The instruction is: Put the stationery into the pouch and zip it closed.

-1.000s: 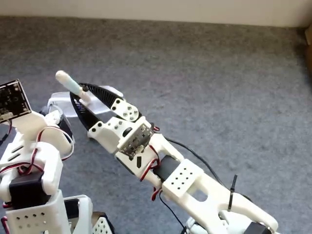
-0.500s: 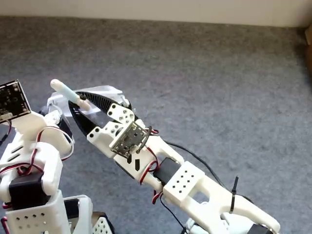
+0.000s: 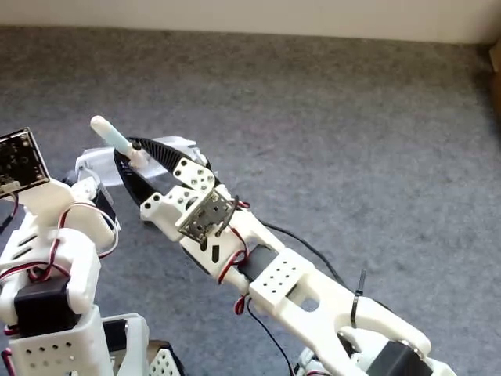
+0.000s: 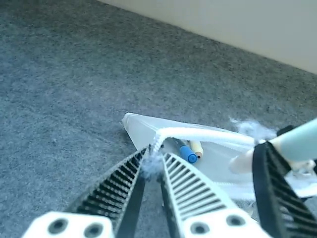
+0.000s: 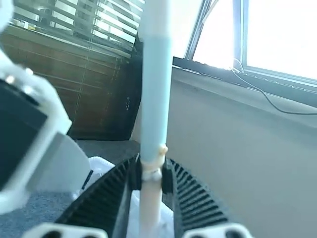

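1. Pouch, of translucent white material, is held up above the grey felt-like surface directly in front of the left gripper. Its mouth is open, and the white zipper band makes an arch over the opening.
2. The two black ribbed fingers of the left gripper are pressed together on the near end of the zipper band, at the corner of the pouch. A little whitish fluff sits between their tips.
3. Inside the pouch a blue-capped pen and a cream-coloured stick lie side by side, just beyond the tips of the left gripper.
4. The right gripper is clamped on a light blue pen. The pen stands between the fingers, with the long part of the barrel above them and a short pale part below.
5. In the left wrist view this pen comes in from the side beside one black finger of the right gripper. Its pale lower end is at the mouth of the pouch. Whether it touches the pouch, I cannot tell.
6. In the high view the right arm stretches diagonally across the surface to the pouch, which is partly under its gripper. The pen is tilted, with its free end pointing away from the arm. The left arm stands just beside.
7. On the barrel, just above the fingers, there is a small yellowish mark. Whether it is print, I cannot tell.
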You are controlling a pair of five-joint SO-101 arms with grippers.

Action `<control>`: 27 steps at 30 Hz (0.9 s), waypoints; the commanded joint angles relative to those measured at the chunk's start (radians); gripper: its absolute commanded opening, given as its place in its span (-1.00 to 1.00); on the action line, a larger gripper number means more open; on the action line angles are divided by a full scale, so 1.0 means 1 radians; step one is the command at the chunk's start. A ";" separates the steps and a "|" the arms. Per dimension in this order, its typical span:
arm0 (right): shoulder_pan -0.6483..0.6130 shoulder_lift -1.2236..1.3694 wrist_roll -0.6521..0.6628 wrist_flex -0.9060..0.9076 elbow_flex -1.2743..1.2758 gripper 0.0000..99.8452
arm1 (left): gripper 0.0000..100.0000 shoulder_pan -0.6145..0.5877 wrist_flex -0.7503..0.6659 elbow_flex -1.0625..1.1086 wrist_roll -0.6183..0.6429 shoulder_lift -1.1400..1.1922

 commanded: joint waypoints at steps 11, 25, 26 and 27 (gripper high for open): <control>0.008 -0.217 -0.008 0.344 -0.019 -0.71 | -0.99 0.021 -0.025 -0.004 0.005 -0.004; 0.232 -0.624 -0.005 1.342 -0.185 -0.71 | -0.99 0.021 -0.026 -0.004 0.005 -0.004; 0.251 -0.628 -0.003 1.376 -0.185 -0.70 | -0.99 0.021 -0.026 -0.004 0.005 -0.004; 0.269 -0.627 -0.002 1.402 -0.185 -0.70 | -0.99 0.021 -0.026 -0.004 0.005 -0.004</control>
